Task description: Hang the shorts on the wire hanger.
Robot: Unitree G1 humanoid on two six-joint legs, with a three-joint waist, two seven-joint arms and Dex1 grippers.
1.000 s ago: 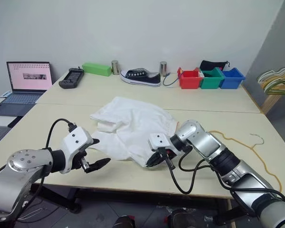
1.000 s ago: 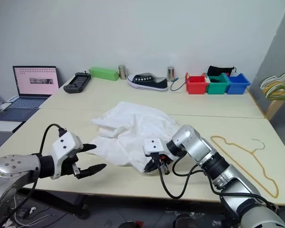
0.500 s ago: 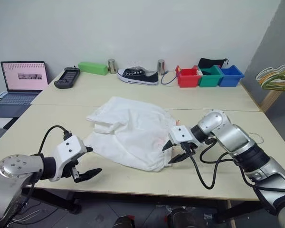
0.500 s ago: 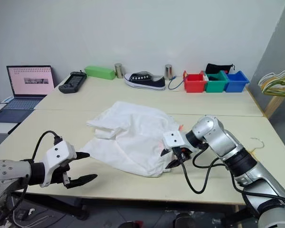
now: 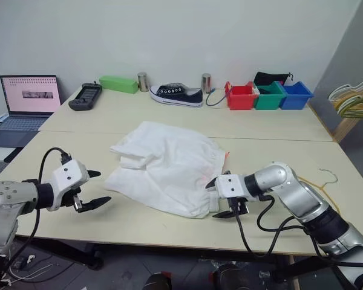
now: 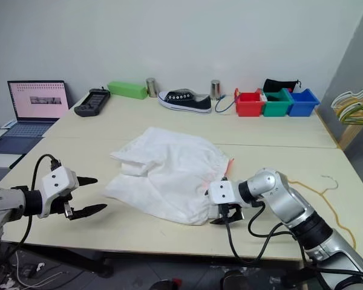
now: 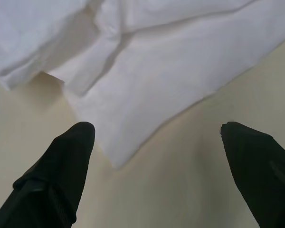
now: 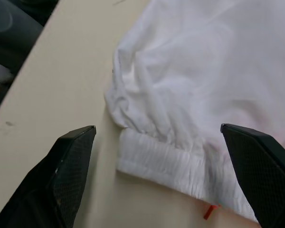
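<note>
Both my left gripper point(image 5: 92, 188) and right gripper point(image 5: 221, 197) gape wide, empty (nothing pinched), the crumpled white fabric shorts point(image 5: 166, 164) lying between them on the pale table point(image 5: 139, 220).

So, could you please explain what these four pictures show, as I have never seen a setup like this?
It is a humanoid robot with two arms, each ending in a gripper of two black fingers. The two wide pictures come from a stereo camera on its head, looking down over a table. The other two come from cameras on the wrists, looking along each gripper's fingers.

On the table lie white shorts, and a thin yellow wire hanger lies towards the robot's right. At the back stand a sneaker, three coloured bins and a laptop.

The left gripper hangs open beside one edge of the shorts; the right gripper is open at the waistband. Nothing is held.
</note>
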